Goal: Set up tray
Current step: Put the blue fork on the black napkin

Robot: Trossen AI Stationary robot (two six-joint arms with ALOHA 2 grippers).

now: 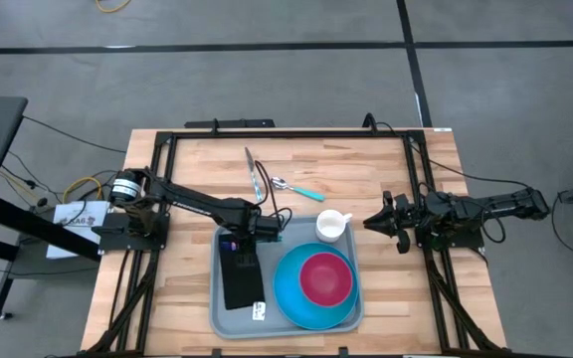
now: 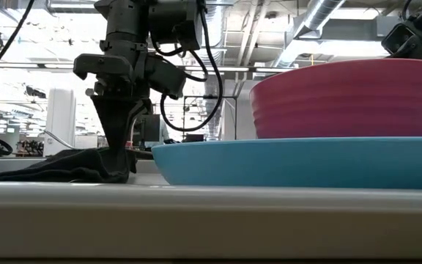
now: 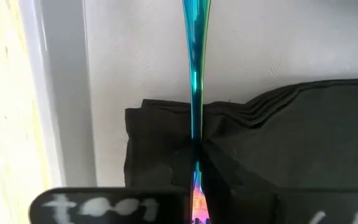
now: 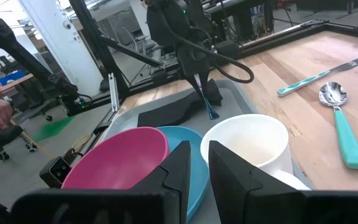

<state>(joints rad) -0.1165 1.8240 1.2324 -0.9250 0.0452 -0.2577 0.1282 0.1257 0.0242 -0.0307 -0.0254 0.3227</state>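
The grey-blue tray (image 1: 229, 320) lies at the table's near middle. On it are a folded black napkin (image 1: 240, 278), a blue plate (image 1: 296, 298) with a pink bowl (image 1: 324, 276), and a white cup (image 1: 331, 225). My left gripper (image 1: 259, 234) hangs over the napkin's far end (image 3: 166, 124), pointing down, shut on a thin teal utensil (image 3: 196, 62); which utensil it is cannot be told. My right gripper (image 4: 199, 165) waits level at the table's right edge, its fingers a little apart with nothing between them. My left gripper pinches the utensil between its two fingers (image 3: 222, 174) at its rainbow-tinted end (image 3: 196, 168). The fingers come from above, pointing down. The utensil (image 4: 207, 102) lies crosswise between them, with its wider teal end low over the tray past the napkin's right edge; whether that end touches, I cannot tell.
A knife (image 1: 255, 174) and a teal-handled spoon (image 1: 296, 187) lie on the bare wood beyond the tray. A black frame (image 1: 286, 134) runs round the tabletop. A small white tag (image 1: 259, 310) sits at the napkin's near end.
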